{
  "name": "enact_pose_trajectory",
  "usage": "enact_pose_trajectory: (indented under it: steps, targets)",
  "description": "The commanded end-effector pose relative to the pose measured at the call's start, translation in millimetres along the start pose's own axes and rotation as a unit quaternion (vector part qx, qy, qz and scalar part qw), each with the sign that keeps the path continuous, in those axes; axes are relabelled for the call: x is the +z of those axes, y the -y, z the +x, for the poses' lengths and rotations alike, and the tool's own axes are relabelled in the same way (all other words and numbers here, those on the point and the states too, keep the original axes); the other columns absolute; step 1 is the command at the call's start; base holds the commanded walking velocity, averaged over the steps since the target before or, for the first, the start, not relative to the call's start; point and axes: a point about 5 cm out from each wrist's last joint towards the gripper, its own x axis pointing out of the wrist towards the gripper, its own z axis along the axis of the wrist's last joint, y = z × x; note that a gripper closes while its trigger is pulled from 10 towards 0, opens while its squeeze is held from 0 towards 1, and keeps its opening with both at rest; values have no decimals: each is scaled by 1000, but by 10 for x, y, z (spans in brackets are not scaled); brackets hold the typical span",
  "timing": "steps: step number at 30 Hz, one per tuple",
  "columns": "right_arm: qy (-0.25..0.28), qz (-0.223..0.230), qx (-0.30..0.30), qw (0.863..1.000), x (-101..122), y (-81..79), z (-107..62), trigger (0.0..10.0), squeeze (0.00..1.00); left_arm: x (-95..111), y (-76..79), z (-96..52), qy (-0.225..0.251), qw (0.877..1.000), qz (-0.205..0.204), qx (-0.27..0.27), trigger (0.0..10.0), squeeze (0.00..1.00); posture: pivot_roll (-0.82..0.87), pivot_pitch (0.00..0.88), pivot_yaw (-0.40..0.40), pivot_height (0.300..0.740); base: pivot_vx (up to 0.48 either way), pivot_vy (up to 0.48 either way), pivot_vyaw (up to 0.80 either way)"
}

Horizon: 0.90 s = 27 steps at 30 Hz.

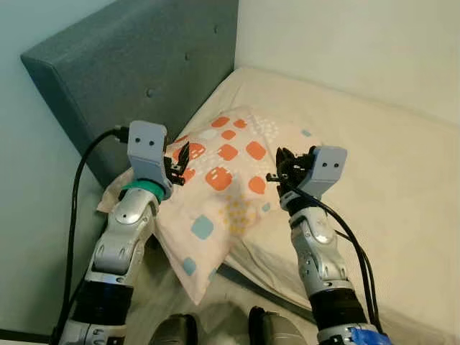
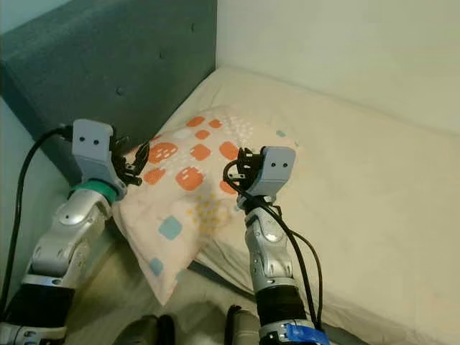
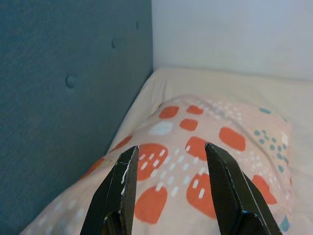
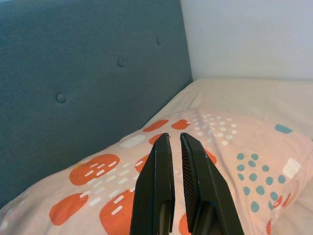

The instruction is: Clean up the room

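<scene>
**Pillow lies at the head of the bed, both end effectors over it**

Pillow [image 1: 226, 190], pale peach with orange blotches, blue squares and dotted patches, rests on the bed [image 1: 388, 187] near the teal padded headboard [image 1: 136, 79], one corner hanging past the mattress edge toward the robot.

Left end effector [image 1: 180, 164] is raised over the pillow's headboard-side edge. In the left wrist view its two black fingers [image 3: 122, 191] stand clearly apart, with the orange-spotted fabric showing through the gap between them; nothing is gripped. Whether the tips touch the cloth cannot be told.

Right end effector [image 1: 284, 167] hovers over the opposite side of the pillow, toward the open mattress. In the right wrist view its fingers [image 4: 156, 191] are drawn nearly together, only a thin slit between them, and they hold nothing; the pillow lies beyond and beneath them.

Both silver arms reach up from the bottom of the head views, black cables looping from each wrist. Cream bedding covers the mattress, which runs into the corner where the headboard meets a light wall [image 1: 345, 43].
</scene>
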Motion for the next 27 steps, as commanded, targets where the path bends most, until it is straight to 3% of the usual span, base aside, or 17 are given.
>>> enact_pose_trajectory:
  steps: [1,10,27]
  targets:
    - [-9,-4,4,1000,-41,-4,-18,10000,0,-59,-3,-11,-8,1000,1,7,10000,0,-10,28,25,697,0,0,0]
    - [-10,-1,7,1000,-51,-42,-11,10000,0,-63,-23,-14,-7,1000,0,11,10000,0,-4,36,17,697,0,0,0]
    - [-14,2,12,1000,-61,-50,16,10000,0,-70,-51,-34,-6,1000,3,18,10000,0,8,27,12,697,-300,0,0]
